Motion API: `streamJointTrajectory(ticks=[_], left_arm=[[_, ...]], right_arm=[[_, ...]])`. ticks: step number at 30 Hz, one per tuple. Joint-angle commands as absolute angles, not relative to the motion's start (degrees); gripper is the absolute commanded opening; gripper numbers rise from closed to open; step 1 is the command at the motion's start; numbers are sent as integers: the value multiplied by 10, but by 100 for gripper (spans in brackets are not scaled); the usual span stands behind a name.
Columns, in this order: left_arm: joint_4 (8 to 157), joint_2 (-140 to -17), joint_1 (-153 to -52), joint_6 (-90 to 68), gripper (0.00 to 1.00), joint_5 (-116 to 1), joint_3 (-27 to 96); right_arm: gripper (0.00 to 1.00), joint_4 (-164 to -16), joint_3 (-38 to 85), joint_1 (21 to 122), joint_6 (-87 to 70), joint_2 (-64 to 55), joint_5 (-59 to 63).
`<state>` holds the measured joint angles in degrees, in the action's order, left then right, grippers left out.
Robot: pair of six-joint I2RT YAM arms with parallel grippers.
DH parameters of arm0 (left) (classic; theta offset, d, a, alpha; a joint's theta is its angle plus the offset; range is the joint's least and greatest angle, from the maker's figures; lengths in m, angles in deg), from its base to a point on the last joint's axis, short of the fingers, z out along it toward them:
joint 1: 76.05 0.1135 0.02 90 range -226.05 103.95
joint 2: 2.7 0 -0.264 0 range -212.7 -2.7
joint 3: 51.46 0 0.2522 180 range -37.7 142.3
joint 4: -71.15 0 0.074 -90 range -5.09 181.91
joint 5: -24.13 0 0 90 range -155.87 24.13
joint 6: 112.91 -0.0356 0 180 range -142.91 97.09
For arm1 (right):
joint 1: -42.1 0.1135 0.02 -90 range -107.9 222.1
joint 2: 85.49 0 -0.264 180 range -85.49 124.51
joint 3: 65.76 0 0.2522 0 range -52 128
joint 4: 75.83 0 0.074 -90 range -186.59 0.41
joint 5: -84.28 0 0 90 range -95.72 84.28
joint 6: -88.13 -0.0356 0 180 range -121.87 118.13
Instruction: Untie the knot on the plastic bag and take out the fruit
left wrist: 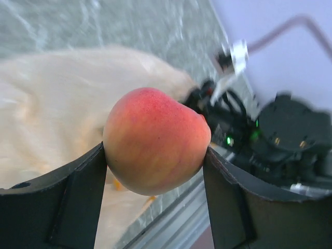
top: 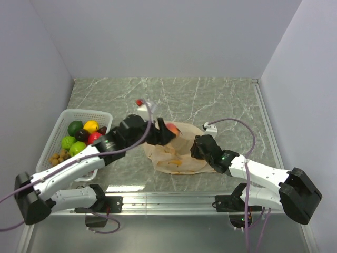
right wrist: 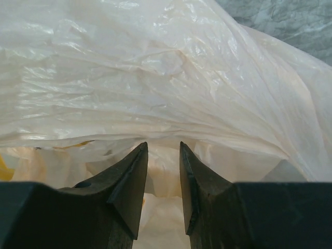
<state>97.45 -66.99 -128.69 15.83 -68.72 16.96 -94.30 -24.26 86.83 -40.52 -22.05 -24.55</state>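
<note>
My left gripper (top: 166, 134) is shut on a peach-orange fruit (top: 171, 128) and holds it just above the far left edge of the plastic bag (top: 179, 159). In the left wrist view the fruit (left wrist: 155, 140) sits between both fingers (left wrist: 78, 192), with the bag (left wrist: 57, 104) behind it. My right gripper (top: 196, 149) is at the bag's right side. In the right wrist view its jaws (right wrist: 163, 150) stand close together on bunched pale-peach plastic (right wrist: 166, 78). The bag lies flat and crumpled. The knot is not visible.
A white lattice basket (top: 59, 117) at the left holds green, yellow, red and dark fruits (top: 79, 138) and tan berries (top: 58, 156). A small red part of the left arm's camera mount shows behind the left gripper. Grey walls enclose the marble table on three sides.
</note>
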Motion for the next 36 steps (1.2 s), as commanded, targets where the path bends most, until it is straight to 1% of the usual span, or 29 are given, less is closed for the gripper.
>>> streamJointTrajectory(ticks=[1,2,4,5,6,7,8,9,11,12,13,15,16,17,18,19,20,21,22,24,25,28,30,32,33,35,36], left_arm=[[1007,-619,-1220,175,1,-657,193],[1022,-603,-1204,181,0,-718,194],[1083,-596,-1145,187,1,-790,198],[1106,-598,-1125,201,0,-869,200],[1130,-602,-1068,204,1,-902,199],[1156,-606,-1036,206,1,-927,196],[1162,-614,-1002,201,1,-943,187],[1163,-615,-935,199,1,-967,180],[1155,-615,-865,187,2,-954,165],[1152,-614,-808,187,3,-951,161],[1144,-612,-784,187,4,-955,157],[1129,-614,-729,183,13,-959,148],[1133,-617,-715,182,19,-951,150],[1139,-623,-705,182,38,-950,160],[1146,-622,-695,180,50,-949,164],[1147,-620,-694,176,64,-950,164],[1149,-606,-694,173,92,-947,165],[1151,-597,-694,170,99,-943,166],[1156,-588,-694,167,99,-937,169],[1170,-557,-694,150,99,-910,185],[1193,-547,-694,141,99,-899,195],[1234,-497,-694,93,99,-827,242],[1248,-452,-694,56,99,-746,273],[1263,-407,-699,34,99,-689,300],[1265,-393,-715,24,99,-655,308],[1292,-359,-743,-2,99,-642,343],[1310,-349,-774,-8,99,-657,359]], right_arm=[[38,-947,-229,867,-391,-226,-255],[39,-950,-228,866,-389,-231,-253],[39,-956,-230,866,-385,-236,-251],[39,-959,-230,867,-384,-241,-251],[39,-964,-229,867,-383,-242,-250],[39,-977,-227,867,-377,-246,-246],[39,-984,-223,867,-374,-255,-239],[39,-990,-220,869,-371,-262,-234],[40,-1007,-216,870,-357,-283,-216],[40,-1015,-213,871,-353,-291,-211],[40,-1032,-207,870,-346,-297,-205],[40,-1049,-199,870,-338,-315,-189],[42,-1065,-188,870,-332,-323,-183],[46,-1071,-182,870,-325,-340,-177],[49,-1077,-176,871,-322,-349,-165],[55,-1094,-158,870,-313,-356,-163],[59,-1106,-147,870,-310,-371,-162],[63,-1115,-136,871,-306,-378,-165],[69,-1137,-110,869,-299,-385,-176],[74,-1158,-81,869,-293,-395,-192],[78,-1181,-48,869,-284,-396,-220],[84,-1213,21,862,-263,-385,-261],[86,-1218,52,839,-252,-365,-293],[87,-1219,96,810,-245,-336,-290],[87,-1219,111,773,-242,-324,-289],[89,-1221,154,732,-240,-298,-288],[89,-1225,169,694,-244,-292,-286]])
